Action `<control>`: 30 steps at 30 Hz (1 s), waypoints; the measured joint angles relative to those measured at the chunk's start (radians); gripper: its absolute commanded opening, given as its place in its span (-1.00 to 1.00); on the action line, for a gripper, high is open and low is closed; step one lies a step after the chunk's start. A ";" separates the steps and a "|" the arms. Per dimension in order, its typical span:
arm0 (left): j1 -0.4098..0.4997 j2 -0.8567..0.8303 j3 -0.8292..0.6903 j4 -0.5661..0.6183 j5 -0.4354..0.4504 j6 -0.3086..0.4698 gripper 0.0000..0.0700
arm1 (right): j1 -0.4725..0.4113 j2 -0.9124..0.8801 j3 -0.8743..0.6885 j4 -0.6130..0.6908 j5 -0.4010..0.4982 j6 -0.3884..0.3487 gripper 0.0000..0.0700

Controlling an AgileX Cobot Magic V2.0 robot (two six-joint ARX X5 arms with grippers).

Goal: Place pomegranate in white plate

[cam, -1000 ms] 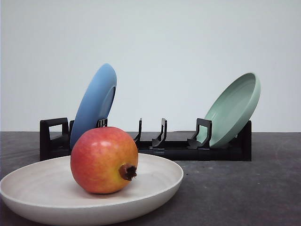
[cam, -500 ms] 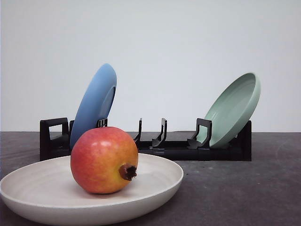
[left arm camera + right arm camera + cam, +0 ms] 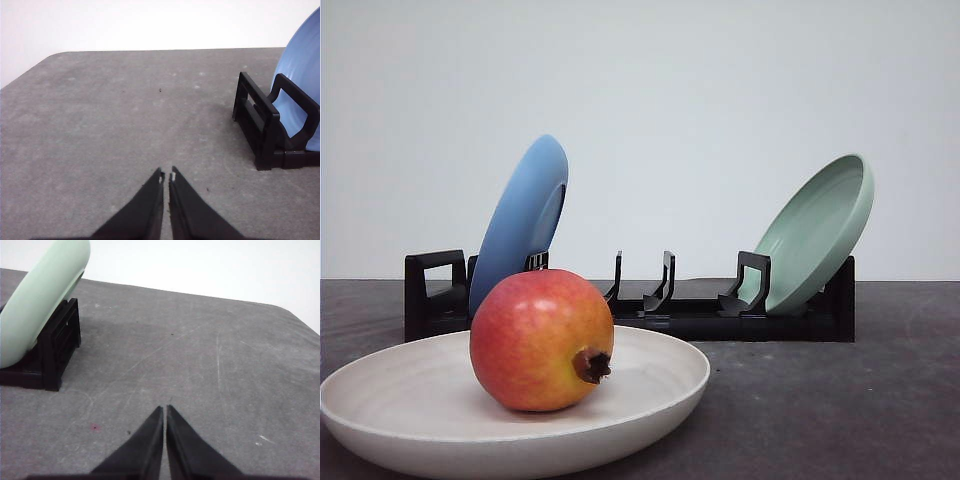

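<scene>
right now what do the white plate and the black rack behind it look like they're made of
The white plate looks like matte ceramic or melamine: a dull cream surface with faint streaks and no sharp glare. The black rack looks like moulded plastic: uniform black with a slight sheen and rounded slot posts. Neither is certain from looks alone.

Plain pale grey-white wall point(image 3: 720, 90) behind, evenly lit with soft diffuse light, dark grey matte tabletop point(image 3: 840, 400) with faint scuffs and scratches, rounded table corners against the white backdrop in both wrist views, soft shadows on the grey surface
</scene>
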 measured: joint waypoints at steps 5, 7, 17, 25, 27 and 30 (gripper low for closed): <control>0.000 0.000 0.000 0.000 0.000 0.000 -1.00 | 0.000 0.000 0.000 0.000 0.000 0.000 -0.99; 0.000 0.000 0.000 0.000 0.000 0.000 -1.00 | 0.000 0.000 0.000 0.000 0.000 0.000 -0.99; 0.000 0.000 0.000 0.000 0.000 0.000 -1.00 | 0.000 0.000 0.000 0.000 0.000 0.000 -0.99; 0.000 0.000 0.000 0.000 0.000 0.000 -1.00 | 0.000 0.000 0.000 0.000 0.000 0.000 -0.99; 0.000 0.000 0.000 0.000 0.000 0.000 -1.00 | 0.000 0.000 0.000 0.000 0.000 0.000 -0.99; 0.000 0.000 0.000 0.000 0.000 0.000 -1.00 | 0.000 0.000 0.000 0.000 0.000 0.000 -0.99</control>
